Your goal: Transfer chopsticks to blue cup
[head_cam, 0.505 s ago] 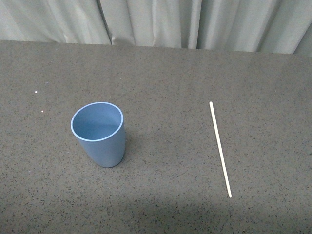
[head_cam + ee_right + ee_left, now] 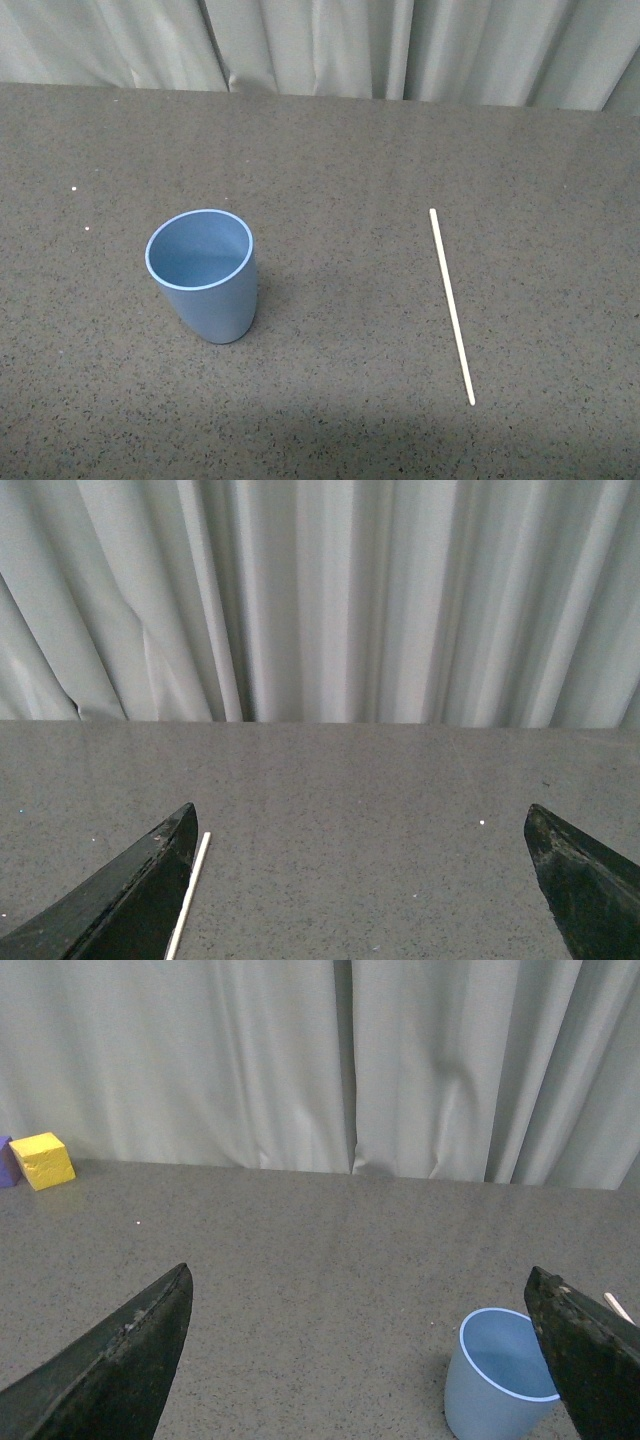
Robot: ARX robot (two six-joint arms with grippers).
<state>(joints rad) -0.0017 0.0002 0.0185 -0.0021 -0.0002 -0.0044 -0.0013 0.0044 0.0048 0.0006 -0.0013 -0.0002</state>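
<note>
Standing upright, the blue cup (image 2: 200, 280) has the chopstick (image 2: 452, 306) lying flat well to its right; left claw (image 2: 358, 1272) and right claw (image 2: 360, 810) both gape wide, empty.

Table (image 2: 330, 150): dark grey, finely speckled like stone, matt and slightly grainy. Cup (image 2: 205, 290): light-blue plastic, smooth, with a soft satin sheen, paler at the rim. Stick (image 2: 451, 305), right of the cup: cream-white, smooth, matt; its material cannot be told. Curtain (image 2: 320, 45), behind the cup: pale grey cloth in soft folds, faintly lustrous. Block (image 2: 42, 1160), far left of the cup: yellow, matt, slightly rough faces. Left gripper (image 2: 358, 1272) and right gripper (image 2: 360, 809): fingers (image 2: 110, 1380) black, matt, grainy at the edges.
</note>
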